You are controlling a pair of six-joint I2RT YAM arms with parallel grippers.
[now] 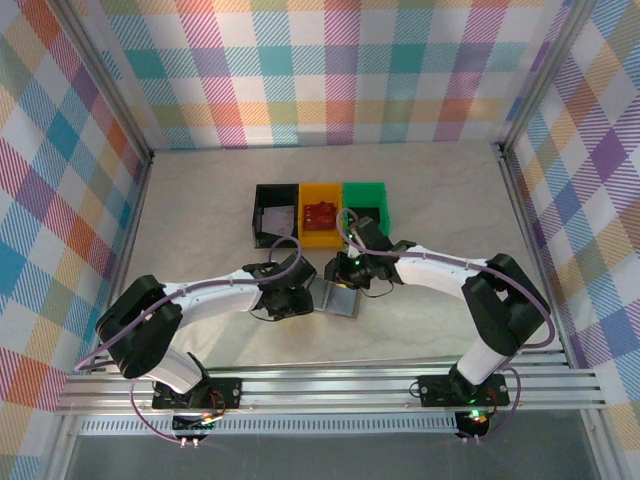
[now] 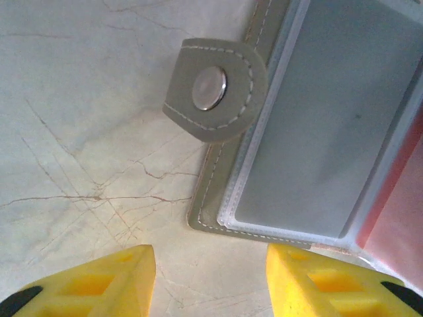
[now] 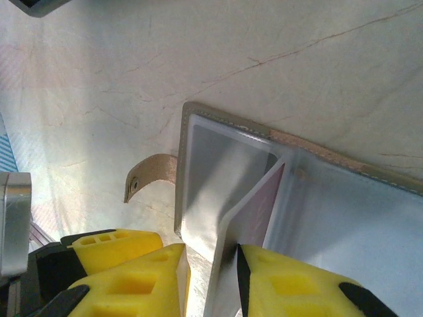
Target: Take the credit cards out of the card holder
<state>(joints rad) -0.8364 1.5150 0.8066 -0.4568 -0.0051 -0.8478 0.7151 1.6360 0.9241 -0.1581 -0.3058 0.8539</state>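
The right gripper (image 3: pixel 211 257) is part open around an upright clear sleeve (image 3: pixel 228 228) of the holder (image 2: pixel 317 119). The red card (image 3: pixel 263 198) sits just beyond its fingertips, inside that sleeve. The left gripper (image 2: pixel 210 261) hovers spread, with the holder's corner just ahead and the snap tab (image 2: pixel 211 89) farther ahead to the left. As I judge it, the left should first pin the holder to the table (image 2: pixel 79 132), or the whole holder will lift. The right then needs the card's own edge, not plastic alone.
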